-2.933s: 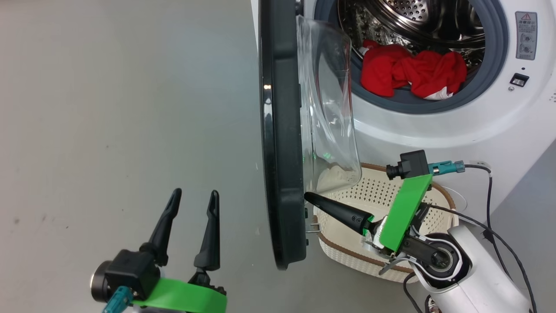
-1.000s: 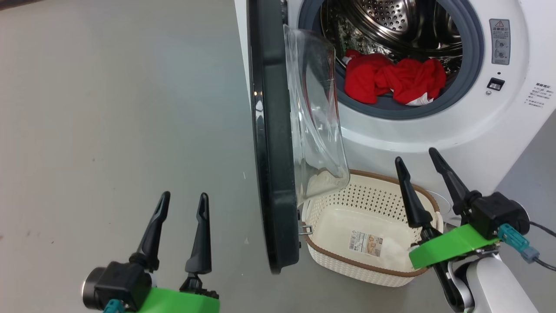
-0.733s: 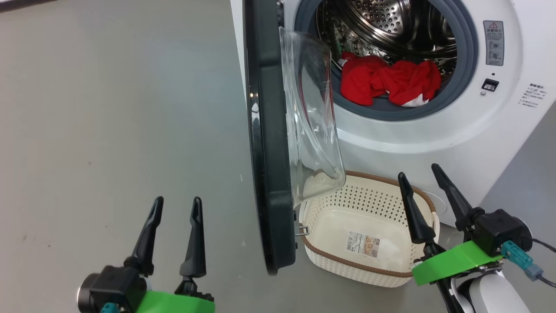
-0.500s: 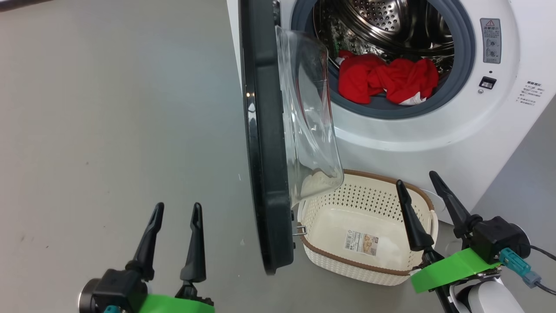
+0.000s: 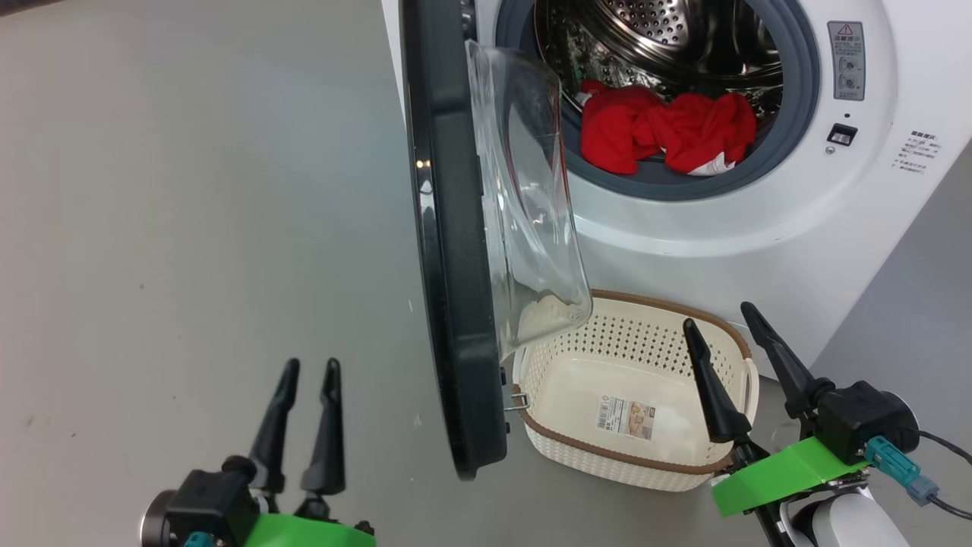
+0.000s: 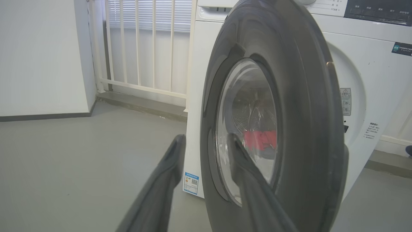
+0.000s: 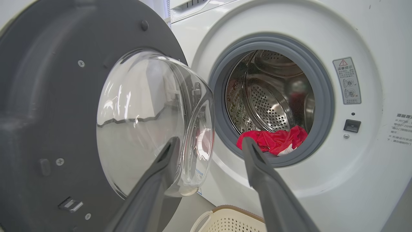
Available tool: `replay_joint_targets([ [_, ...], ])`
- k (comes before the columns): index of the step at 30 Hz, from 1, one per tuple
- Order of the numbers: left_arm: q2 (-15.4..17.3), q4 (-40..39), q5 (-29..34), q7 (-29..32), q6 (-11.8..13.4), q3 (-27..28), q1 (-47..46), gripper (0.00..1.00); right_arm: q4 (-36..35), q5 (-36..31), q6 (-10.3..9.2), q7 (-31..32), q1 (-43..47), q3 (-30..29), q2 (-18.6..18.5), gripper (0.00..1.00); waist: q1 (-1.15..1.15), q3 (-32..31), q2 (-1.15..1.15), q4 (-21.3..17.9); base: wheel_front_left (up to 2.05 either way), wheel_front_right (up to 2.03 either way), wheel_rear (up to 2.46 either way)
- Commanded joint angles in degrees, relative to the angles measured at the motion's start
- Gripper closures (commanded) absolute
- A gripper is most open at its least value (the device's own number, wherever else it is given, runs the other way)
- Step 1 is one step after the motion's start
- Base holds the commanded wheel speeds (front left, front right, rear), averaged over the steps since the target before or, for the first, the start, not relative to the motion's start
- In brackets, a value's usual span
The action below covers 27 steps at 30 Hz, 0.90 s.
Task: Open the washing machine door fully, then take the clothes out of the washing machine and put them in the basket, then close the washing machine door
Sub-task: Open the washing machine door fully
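The washing machine (image 5: 759,228) stands at the top right, and its black door (image 5: 456,266) is swung out edge-on towards me, glass bowl facing the drum. Red clothes (image 5: 661,137) lie at the drum's front lip. On the floor below the opening sits the cream basket (image 5: 645,300), holding no clothes. My left gripper (image 5: 311,366) is well above the floor left of the door, open and holding nothing. Over the basket's right end my right gripper (image 5: 717,315) is open wide. The right wrist view has the clothes (image 7: 273,140) beyond the right gripper (image 7: 210,141).
Bare grey floor (image 5: 190,190) spreads left of the door. The left wrist view shows a white railing (image 6: 145,48) and a wall (image 6: 42,54) behind the machine. A cable (image 5: 942,448) trails from my right wrist. The door's latch hook (image 5: 518,400) juts out near the basket's left rim.
My left gripper's fingers have drawn closer together. The head camera has shifted, so the whole scene sits a little further left. The right gripper stays open over the basket.
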Motion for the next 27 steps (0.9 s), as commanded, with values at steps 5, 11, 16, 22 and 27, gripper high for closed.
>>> replay_joint_targets([
  [5, 0.1, -2.3, 0.7, -0.7, -0.7, 2.1, -1.8, 1.0, -1.2, 0.0, 0.36, -0.4, -1.2, 1.3, 0.1, 0.0, 0.0, 0.2, 0.0, -0.2, 0.0, 0.0, 0.0],
  [11, -0.1, -9.3, 2.8, -0.7, -1.4, 2.5, -4.0, 1.0, -1.0, 0.1, 0.36, -0.4, -1.4, 1.0, 0.1, 0.0, 0.0, 0.3, 0.0, -0.4, 0.0, 0.0, 0.0],
  [16, -0.3, -15.6, 4.3, -0.7, -2.4, 1.4, -5.4, 1.0, -0.9, 0.4, 0.36, -0.4, -1.5, 1.0, 0.1, 0.0, 0.0, 0.3, 0.0, -0.7, 0.0, 0.0, 0.0],
  [22, -0.4, -19.5, 5.9, 0.0, -4.8, -4.8, -6.6, 1.0, -1.0, 0.6, 0.36, -0.4, -1.6, 0.6, 0.1, 0.0, 0.0, 0.5, 0.0, -1.2, 0.0, 0.0, 0.0],
  [27, -0.5, -18.3, 4.6, 3.0, -6.5, -11.0, -7.4, 1.0, -1.0, 1.0, 0.36, -0.4, -1.9, 0.8, 0.1, 0.0, 0.0, 0.7, 0.0, -1.5, 0.0, 0.0, 0.0],
])
